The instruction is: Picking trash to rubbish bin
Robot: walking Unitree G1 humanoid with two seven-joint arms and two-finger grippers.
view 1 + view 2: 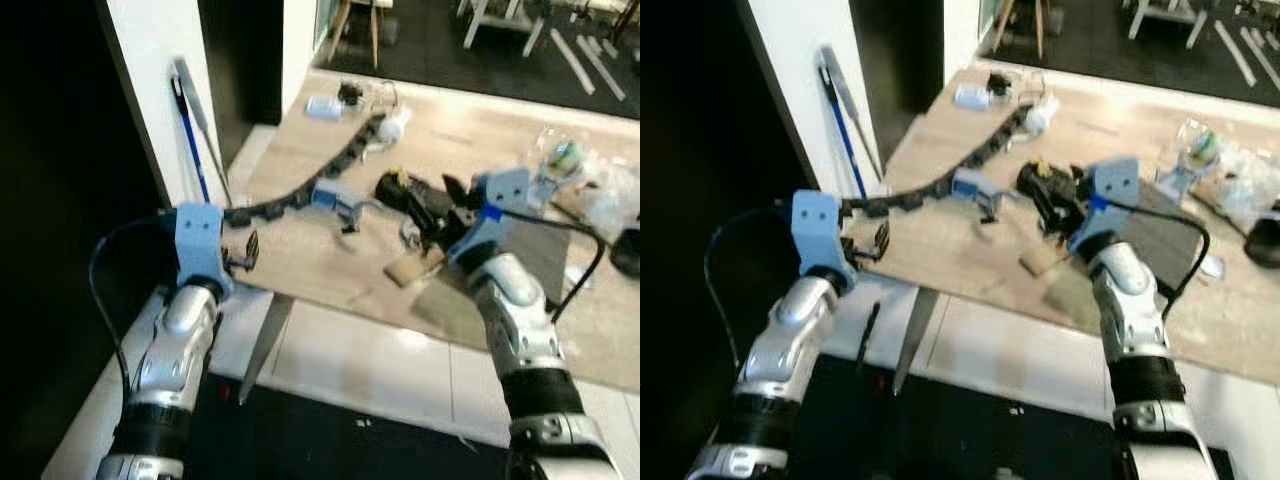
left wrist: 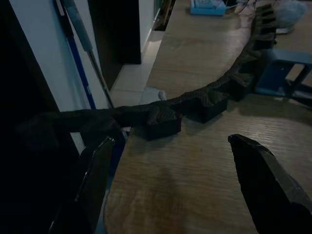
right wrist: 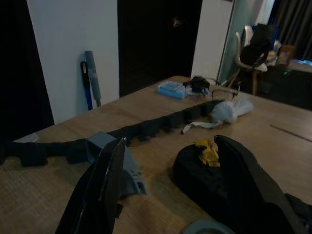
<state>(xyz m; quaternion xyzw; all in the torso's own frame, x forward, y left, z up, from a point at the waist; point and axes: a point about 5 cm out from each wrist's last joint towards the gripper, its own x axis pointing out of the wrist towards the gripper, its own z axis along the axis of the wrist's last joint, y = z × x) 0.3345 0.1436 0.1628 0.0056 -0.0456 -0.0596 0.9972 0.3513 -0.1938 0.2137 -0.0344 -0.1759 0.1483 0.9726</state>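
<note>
Two grippers are held spread over the wooden table point(image 1: 300, 250): the right gripper point(image 3: 170, 185) is poised just before the black bundle with a yellow scrap point(image 3: 204, 170), lying straight ahead, while the left gripper point(image 2: 175, 180) stands well apart at the table's corner.

Table point(image 1: 300, 250) matt wood grain; cable chain point(image 1: 300, 195) matt blk plastic; floor tiles point(image 1: 380, 365) glossy.
</note>
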